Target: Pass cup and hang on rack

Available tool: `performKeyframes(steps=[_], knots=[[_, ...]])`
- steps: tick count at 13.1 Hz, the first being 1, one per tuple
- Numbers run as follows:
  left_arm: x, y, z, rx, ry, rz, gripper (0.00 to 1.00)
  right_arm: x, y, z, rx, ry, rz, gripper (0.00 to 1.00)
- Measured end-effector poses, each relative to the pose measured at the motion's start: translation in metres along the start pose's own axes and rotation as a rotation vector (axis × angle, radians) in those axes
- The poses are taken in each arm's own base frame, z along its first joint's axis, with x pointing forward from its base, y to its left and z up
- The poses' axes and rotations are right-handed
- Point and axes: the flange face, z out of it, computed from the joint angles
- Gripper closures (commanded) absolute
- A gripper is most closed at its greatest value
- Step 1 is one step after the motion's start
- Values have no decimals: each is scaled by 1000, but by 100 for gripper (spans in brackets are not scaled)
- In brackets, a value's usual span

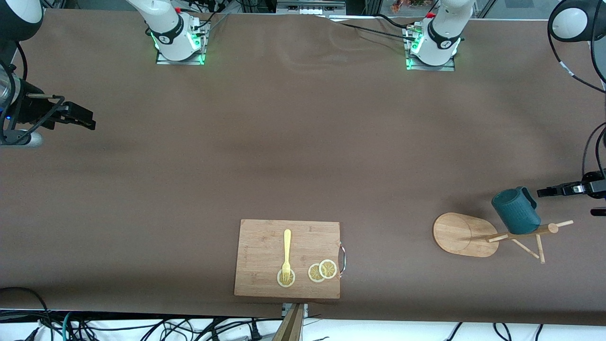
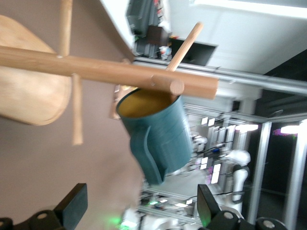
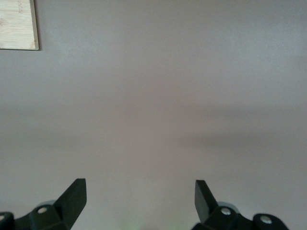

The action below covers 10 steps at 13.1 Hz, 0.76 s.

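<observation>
The right end effector (image 1: 87, 121) hangs over bare brown surface (image 1: 293, 142) at the right arm's end, well apart from everything else; this arm waits. Its two dark fingers (image 3: 72, 199) stand spread wide with nothing between them, and only a corner of the cutting board (image 3: 18, 24) shows in its wrist view.

Near the middle of the surface's edge closest to the front camera lies that wooden cutting board (image 1: 265, 237), with a metal handle at the end toward the left arm. On it rest a yellow fork (image 1: 287, 253), its tines on one lemon slice (image 1: 286, 278), and two more overlapping lemon slices (image 1: 323, 271) beside it.

Toward the left arm's end stands the rack (image 1: 466, 234), with its oval base, central pole and thin pegs. The cup (image 1: 515, 211), dark teal outside and mustard-yellow inside, hangs tilted at the top of the pole, its rim against a peg (image 2: 184, 45) and its handle turned toward the left end effector.

The left end effector (image 1: 543, 192) is just beside the cup, not touching it. Its fingers (image 2: 73, 206) are spread apart and empty, the cup's handle lying ahead of them.
</observation>
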Motion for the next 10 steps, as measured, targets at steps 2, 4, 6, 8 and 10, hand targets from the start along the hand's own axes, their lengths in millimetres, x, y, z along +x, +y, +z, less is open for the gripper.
performKeyframes(steps=[2, 4, 6, 8, 10], knots=[[-4, 24, -5, 151, -48, 21, 0, 0, 0, 0, 0, 0, 0, 0], [-4, 57, 2, 321, -107, 53, 0, 0, 0, 0, 0, 0, 0, 0], [-4, 100, 19, 500, -169, 92, 0, 0, 1, 0, 0, 0, -8, 0], [-7, 154, 50, 692, -239, 144, 0, 0, 2, 0, 0, 0, -30, 0], [-12, 209, 93, 864, -302, 203, 0, 0, 3, 0, 1, 2, -33, 0]])
